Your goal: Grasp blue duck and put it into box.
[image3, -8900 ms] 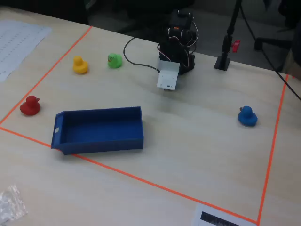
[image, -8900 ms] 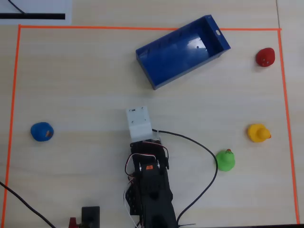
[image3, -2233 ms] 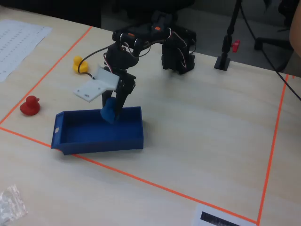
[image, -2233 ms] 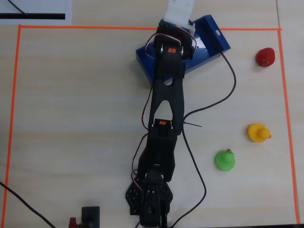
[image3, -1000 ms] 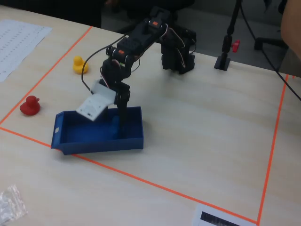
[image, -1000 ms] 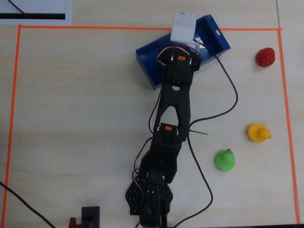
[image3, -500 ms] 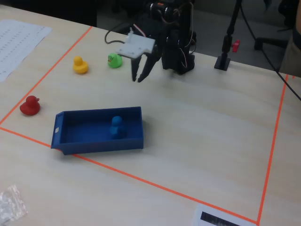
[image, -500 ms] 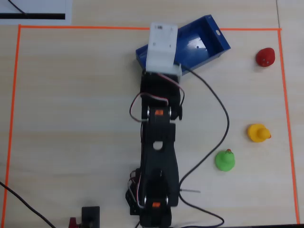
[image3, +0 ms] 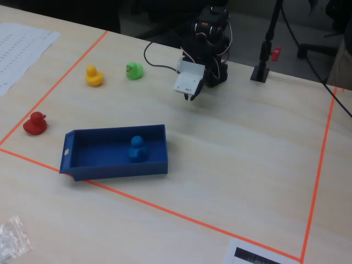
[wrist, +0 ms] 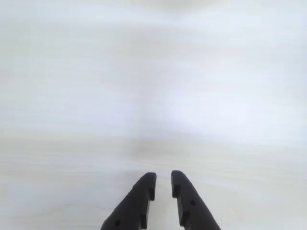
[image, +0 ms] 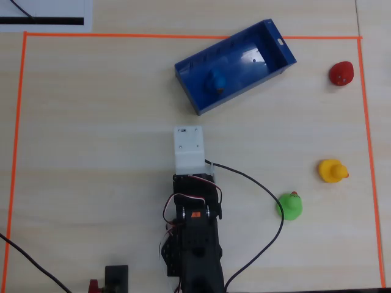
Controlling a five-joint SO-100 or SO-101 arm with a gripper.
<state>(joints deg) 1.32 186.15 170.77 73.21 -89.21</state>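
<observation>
4 ducks on the table, going left to right in the fixed view: red duck [image3: 34,123] near the orange tape line [image3: 165,210], yellow duck [image3: 94,76], green duck [image3: 133,70], all loose on the pale wood-grain table [image3: 247,137]; then the box [image3: 115,170], dark blue hard plastic, rectangular, low walls, with the blue duck [image3: 136,148] already sitting inside it toward its right half, upright. Further right the arm is folded back near its base, gripper [image3: 190,97] hanging well apart from the box, holding nothing; wrist view shows the 2 black fingers [wrist: 139,203] nearly pressed together, just a thin gap, over bare table. Task looks done (duck is in the box). Blue duck judged light, smooth rounded rubber, probably squashy and a bit slippery; best pinched across the body sides below the head, not on the beak.
</observation>
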